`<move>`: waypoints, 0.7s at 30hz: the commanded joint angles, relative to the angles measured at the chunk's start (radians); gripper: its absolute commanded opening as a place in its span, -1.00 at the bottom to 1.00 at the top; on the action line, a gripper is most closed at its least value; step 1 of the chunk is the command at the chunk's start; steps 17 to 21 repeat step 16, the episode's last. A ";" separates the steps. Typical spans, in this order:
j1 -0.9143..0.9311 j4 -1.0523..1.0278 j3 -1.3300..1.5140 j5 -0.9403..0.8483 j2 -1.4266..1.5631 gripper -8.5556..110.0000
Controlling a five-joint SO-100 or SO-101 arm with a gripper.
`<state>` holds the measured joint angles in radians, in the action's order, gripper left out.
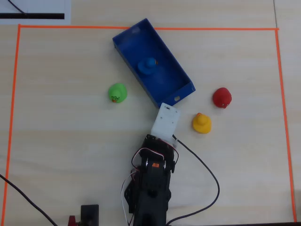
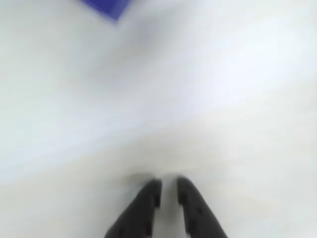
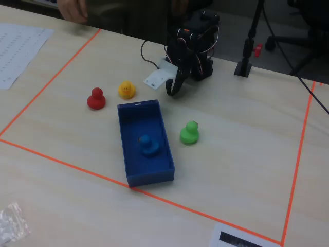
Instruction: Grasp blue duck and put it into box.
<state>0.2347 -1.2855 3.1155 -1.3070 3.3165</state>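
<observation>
1. The blue duck (image 1: 147, 65) sits inside the box (image 1: 123, 52), roughly mid-length and upright, so judged from how things lie the task looks done.
2. The gripper (image 2: 168, 187) hangs over bare table (image 1: 56, 141) in the wrist view, holding nothing; its two dark fingers stand nearly together with only a thin slit between them.
3. In the fixed view the arm (image 3: 191, 46) is folded back near its base, with the gripper (image 3: 174, 91) pointing down close to the short end of the box (the end with the small hole).
4. What could go wrong, in my judgement: the gripper is near that end wall, so a careless swing could nudge the box and slide it across the smooth wood-look tabletop.
5. The yellow duck (image 1: 201, 123) lies just beside the arm's white wrist block (image 1: 165, 120) in the overhead view; a sideways sweep could knock it away. The red duck (image 1: 222, 97) and green duck (image 1: 117, 92) sit farther off, on either side of the box.
6. The ducks are small, rounded and glossy, apt to roll or skid if touched. The box is long, rigid and low-walled, so a bump might tip the duck out.
7. Orange tape (image 1: 141, 28) frames the work area.
</observation>
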 commanded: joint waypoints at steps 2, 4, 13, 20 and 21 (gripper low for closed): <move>-0.023 -0.025 -0.005 -0.002 -0.008 -0.82; -0.028 -0.025 -0.005 -0.002 -0.008 -0.82; -0.028 -0.025 -0.005 -0.002 -0.008 -0.82; -0.028 -0.025 -0.005 -0.002 -0.008 -0.82; -0.028 -0.025 -0.005 -0.002 -0.008 -0.82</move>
